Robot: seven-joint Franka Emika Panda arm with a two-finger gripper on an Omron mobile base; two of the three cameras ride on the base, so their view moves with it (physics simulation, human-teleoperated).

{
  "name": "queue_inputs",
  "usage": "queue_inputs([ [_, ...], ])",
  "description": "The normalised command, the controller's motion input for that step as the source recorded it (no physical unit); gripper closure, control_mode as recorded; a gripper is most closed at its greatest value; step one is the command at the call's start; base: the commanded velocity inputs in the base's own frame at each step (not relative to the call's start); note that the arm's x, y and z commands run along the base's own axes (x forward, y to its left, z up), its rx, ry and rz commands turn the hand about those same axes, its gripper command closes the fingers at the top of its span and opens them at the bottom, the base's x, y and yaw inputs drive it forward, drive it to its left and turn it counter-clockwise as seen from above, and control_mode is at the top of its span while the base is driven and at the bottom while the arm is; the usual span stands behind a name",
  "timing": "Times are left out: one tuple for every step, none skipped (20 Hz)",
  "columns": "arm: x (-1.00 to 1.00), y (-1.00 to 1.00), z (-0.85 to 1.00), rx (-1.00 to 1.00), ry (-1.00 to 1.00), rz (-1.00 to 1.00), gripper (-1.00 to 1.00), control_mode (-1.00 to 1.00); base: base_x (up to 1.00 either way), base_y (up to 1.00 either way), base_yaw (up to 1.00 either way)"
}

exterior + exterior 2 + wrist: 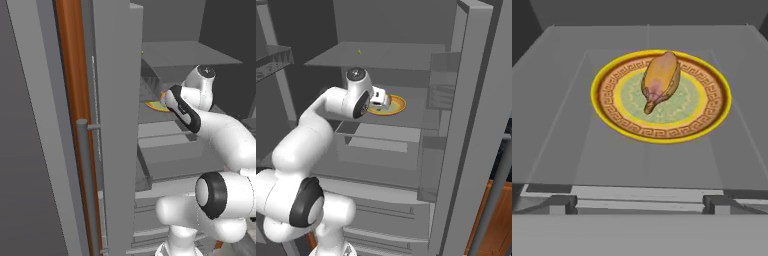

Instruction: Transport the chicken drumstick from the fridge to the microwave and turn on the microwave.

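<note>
The chicken drumstick (659, 80), a yellow-orange lump with a pinkish end, lies on a round yellow patterned plate (607, 110) on a grey shelf (557, 130) inside the open fridge (466, 125). My gripper (639, 204) hovers just in front of the plate's near rim. It is open, its two fingertips wide apart with nothing between them. In the right base view the gripper (381, 101) is at the left edge of the plate (396, 106). In the left base view the hand covers most of the plate (155, 105), and the fridge door (112, 125) stands open at left.
A grey shelf (381, 56) hangs above the hand. Door bins (443, 90) line the right door, and drawers (381, 210) sit below. A lower shelf ledge (381, 137) juts out under the plate. Wooden cabinet panels (72, 75) flank the fridge.
</note>
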Motion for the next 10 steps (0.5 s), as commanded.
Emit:
queue_inputs([
  [0.48, -0.03, -0.32, 0.0, 0.0, 0.0, -1.0, -1.0, 0.0, 0.0, 0.0],
  [0.48, -0.02, -0.28, 0.0, 0.0, 0.0, -1.0, -1.0, 0.0, 0.0, 0.0],
  [0.51, 0.0, -0.19, 0.01, 0.0, 0.0, -1.0, -1.0, 0.0, 0.0, 0.0],
  [0.55, 0.0, -0.13, 0.0, 0.0, 0.0, -1.0, -1.0, 0.0, 0.0, 0.0],
  [0.56, 0.0, -0.11, 0.0, 0.0, 0.0, -1.0, -1.0, 0.0, 0.0, 0.0],
  [0.52, 0.0, -0.12, 0.0, 0.0, 0.0, -1.0, -1.0, 0.0, 0.0, 0.0],
  [0.44, 0.0, -0.11, 0.0, 0.0, 0.0, -1.0, -1.0, 0.0, 0.0, 0.0],
  [0.44, 0.0, -0.11, 0.0, 0.0, 0.0, -1.0, -1.0, 0.0, 0.0, 0.0],
  [0.44, 0.0, -0.09, 0.01, 0.0, 0.0, -1.0, -1.0, 0.0, 0.0, 0.0],
  [0.44, 0.0, -0.08, 0.01, 0.0, 0.0, -1.0, -1.0, 0.0, 0.0, 0.0],
])
